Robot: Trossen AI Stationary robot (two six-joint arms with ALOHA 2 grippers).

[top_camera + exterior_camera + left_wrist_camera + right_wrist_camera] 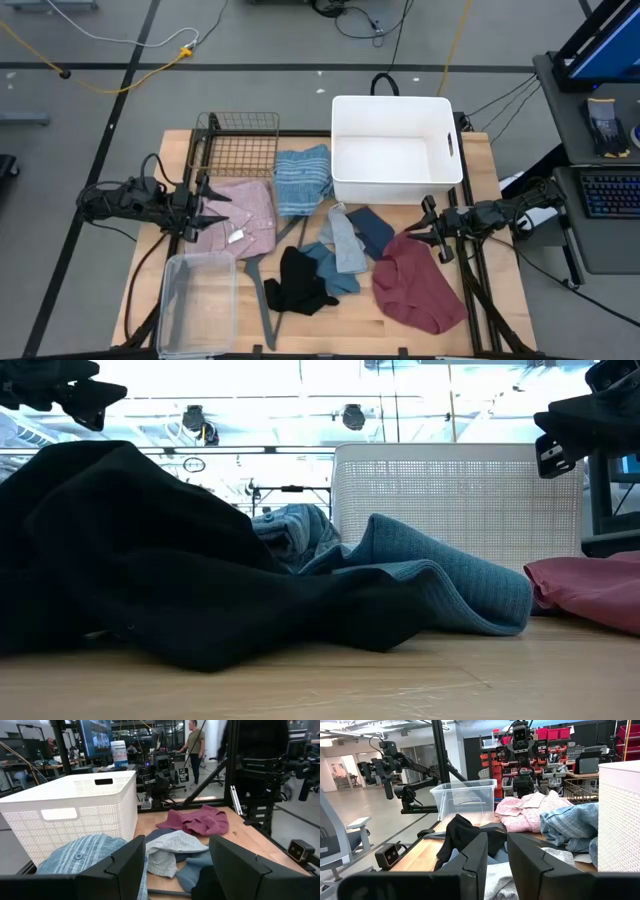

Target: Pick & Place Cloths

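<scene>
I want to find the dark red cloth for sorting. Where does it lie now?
In the high view the maroon cloth lies on the table's right front part, just below the right gripper, right of the navy piece.

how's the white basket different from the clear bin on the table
The white basket is opaque with perforated walls and handle slots; the clear bin is see-through with smooth walls. The white basket is larger and sits at the table's far edge near the right gripper; the clear bin is smaller and sits at the near edge by the left gripper. Both are rectangular, open-topped and hold no cloths.
</scene>
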